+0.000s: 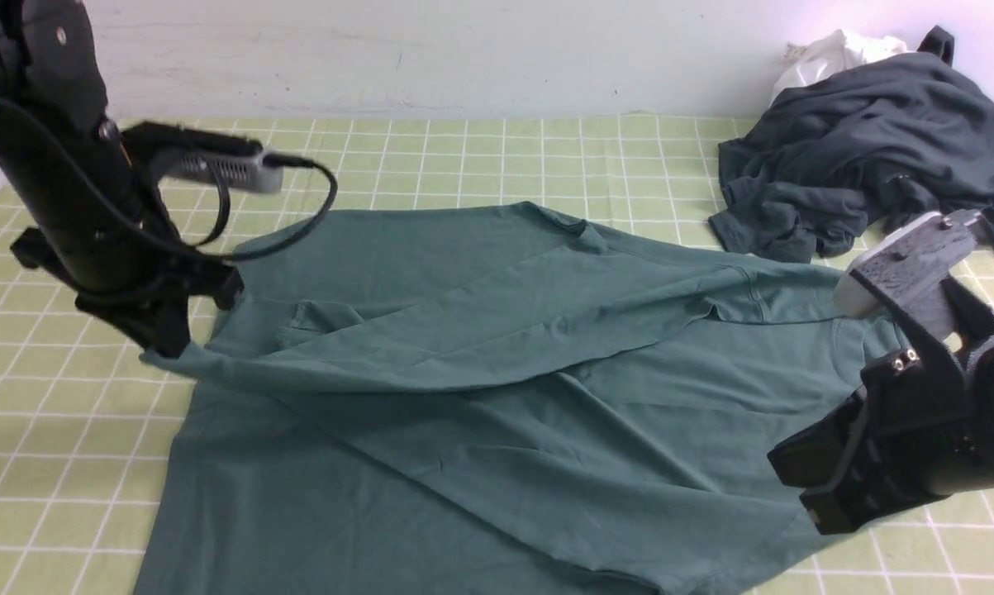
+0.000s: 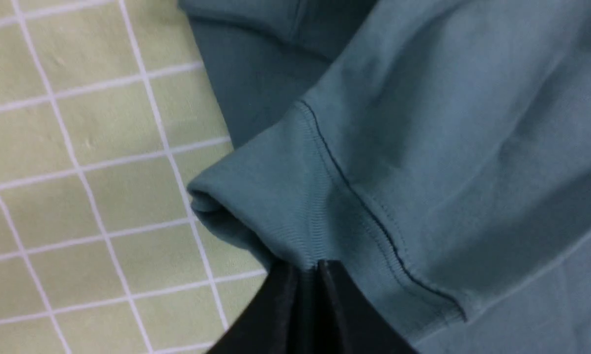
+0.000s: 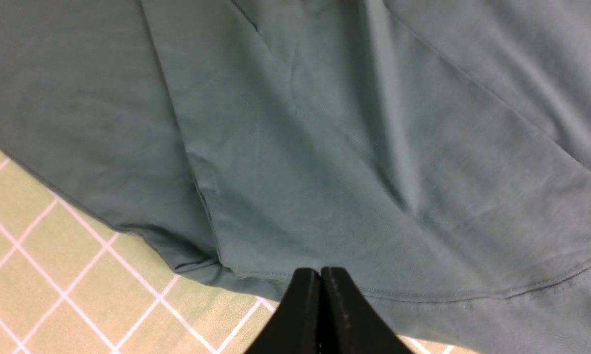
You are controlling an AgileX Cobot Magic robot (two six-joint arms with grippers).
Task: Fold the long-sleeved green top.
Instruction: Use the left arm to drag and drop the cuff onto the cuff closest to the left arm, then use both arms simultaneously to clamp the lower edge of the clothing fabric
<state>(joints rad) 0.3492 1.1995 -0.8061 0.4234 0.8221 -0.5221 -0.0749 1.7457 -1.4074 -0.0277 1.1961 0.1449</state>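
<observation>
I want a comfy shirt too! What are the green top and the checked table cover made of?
The green top: probably soft cotton knit, matte; its cuff shows fine ribbing and a stitched seam, and it drapes in loose wrinkles.
The table cover: yellow-green with white lines, dull, with small dents; maybe cloth or a soft mat.

Far right: crumpled dark grey garment [image 1: 868, 157], a white cloth [image 1: 835, 54] behind it, on a green-checked surface [image 1: 463, 157]; pale wall [image 1: 463, 58] beyond.

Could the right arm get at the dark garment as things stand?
Probably yes: the dark garment lies far right, on that arm's side, with nothing between. The right gripper, shut by the hem of the top, would have to open first.
</observation>
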